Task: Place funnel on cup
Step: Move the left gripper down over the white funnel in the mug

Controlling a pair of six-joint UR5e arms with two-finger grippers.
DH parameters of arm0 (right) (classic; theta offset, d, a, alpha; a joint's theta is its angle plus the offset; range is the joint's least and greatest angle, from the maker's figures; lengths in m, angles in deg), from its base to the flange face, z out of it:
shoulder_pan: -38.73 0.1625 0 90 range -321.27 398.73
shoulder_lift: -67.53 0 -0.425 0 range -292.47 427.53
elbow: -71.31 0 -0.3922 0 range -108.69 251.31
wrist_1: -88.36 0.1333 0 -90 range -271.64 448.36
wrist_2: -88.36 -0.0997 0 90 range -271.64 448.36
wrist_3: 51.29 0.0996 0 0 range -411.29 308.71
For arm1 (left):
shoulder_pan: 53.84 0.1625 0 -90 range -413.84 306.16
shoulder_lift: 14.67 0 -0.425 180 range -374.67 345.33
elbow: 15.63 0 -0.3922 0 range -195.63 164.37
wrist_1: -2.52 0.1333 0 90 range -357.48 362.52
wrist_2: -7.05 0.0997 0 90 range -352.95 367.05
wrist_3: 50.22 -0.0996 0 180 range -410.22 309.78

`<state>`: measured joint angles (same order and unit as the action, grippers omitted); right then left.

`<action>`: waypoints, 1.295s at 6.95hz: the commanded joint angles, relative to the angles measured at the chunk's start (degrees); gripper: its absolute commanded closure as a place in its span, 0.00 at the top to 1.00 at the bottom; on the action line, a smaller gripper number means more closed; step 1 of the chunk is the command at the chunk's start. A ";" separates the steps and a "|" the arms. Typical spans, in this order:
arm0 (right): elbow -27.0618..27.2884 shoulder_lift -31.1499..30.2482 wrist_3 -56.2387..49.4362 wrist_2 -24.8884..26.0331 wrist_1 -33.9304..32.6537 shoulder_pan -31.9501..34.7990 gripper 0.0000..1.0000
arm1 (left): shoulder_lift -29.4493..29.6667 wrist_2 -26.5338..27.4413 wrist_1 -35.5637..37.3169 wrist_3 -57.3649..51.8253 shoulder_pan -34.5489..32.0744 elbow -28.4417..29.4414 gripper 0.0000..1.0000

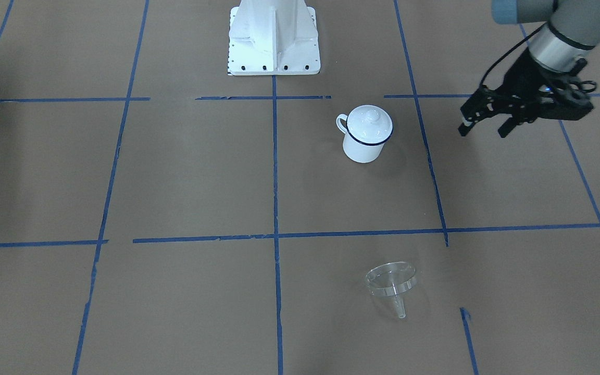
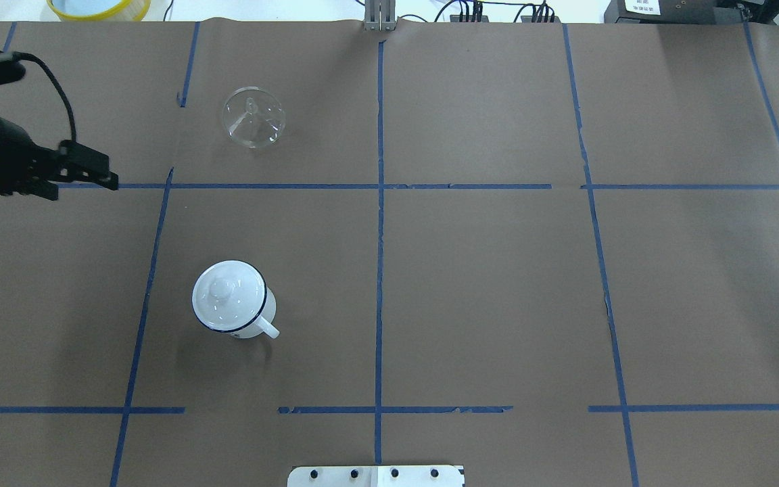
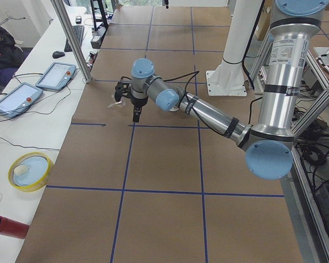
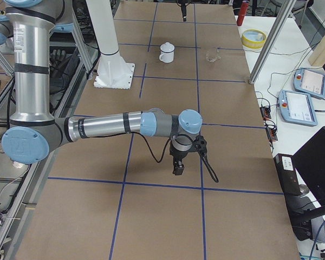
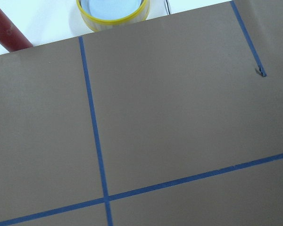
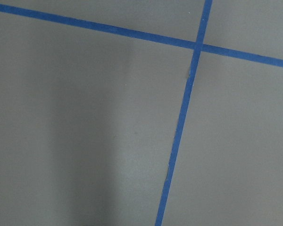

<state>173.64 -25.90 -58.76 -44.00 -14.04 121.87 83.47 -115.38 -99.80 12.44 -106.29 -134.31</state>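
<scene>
Left gripper (image 1: 483,130): jaws spread wide, empty, held above the table (image 2: 498,304) at its left edge, fingers angled down and inward.
Cup (image 1: 362,148): upright, left of centre, nearer the robot's base, with a knobbed lid (image 1: 367,122) seated on it.
Funnel (image 2: 253,117): tipped over, spout pointing away from the robot. It lies beyond the cup, forward and inward of the left gripper, the nearer tool.
Right gripper (image 4: 177,165): well apart, pointing down; opening cannot be told.

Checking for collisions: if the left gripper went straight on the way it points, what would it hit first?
Most likely the bare table: the left gripper points mostly downward, and its wrist view is centred on brown paper and blue tape. The funnel and cup lie off that line.
</scene>
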 commanded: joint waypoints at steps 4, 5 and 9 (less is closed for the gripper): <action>-0.02 0.00 0.00 0.00 0.00 0.00 1.00 | 12.67 14.48 17.50 13.95 18.05 -0.77 1.00; -0.02 0.00 0.00 0.00 0.00 0.00 1.00 | 12.68 14.93 17.50 14.16 18.69 -0.94 1.00; -0.02 0.00 0.00 0.00 0.00 0.00 1.00 | 12.51 14.85 17.24 15.83 20.98 -0.33 0.90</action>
<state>173.66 -25.89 -58.76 -44.00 -14.04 121.87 95.92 -100.54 -82.48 27.67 -85.94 -134.92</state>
